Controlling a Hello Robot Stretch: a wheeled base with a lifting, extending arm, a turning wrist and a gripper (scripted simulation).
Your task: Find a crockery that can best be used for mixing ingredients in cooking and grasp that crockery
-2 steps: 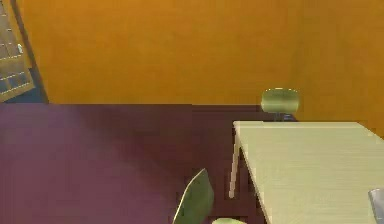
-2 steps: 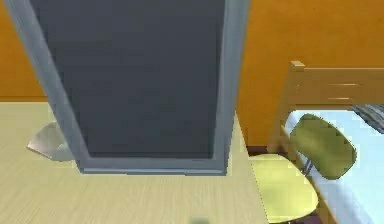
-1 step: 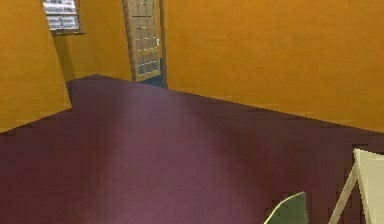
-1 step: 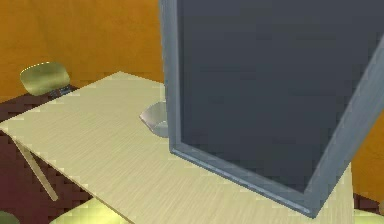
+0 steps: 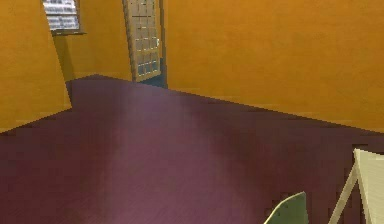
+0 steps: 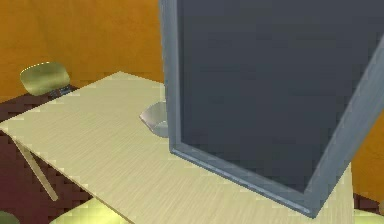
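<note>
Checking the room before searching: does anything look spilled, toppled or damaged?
Nothing stands out. The dark screen stands on the pale table, a green chair sits at its corner, and the purple floor shows no spill.

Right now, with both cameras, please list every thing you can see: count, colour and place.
Walls: several, orange, around the room.
Floor: one, dark purple, forward view.
Door: one, tan frame with glass panes, forward view's far wall.
Window: one, white blinds, forward view's top left.
Table: one, pale wood, arm side view.
Flat panel: one, dark grey with blue-grey frame, upright on the table.
Chairs: at least three, yellow-green, one past the table's left corner, the others at the arm side view's bottom edge.
</note>
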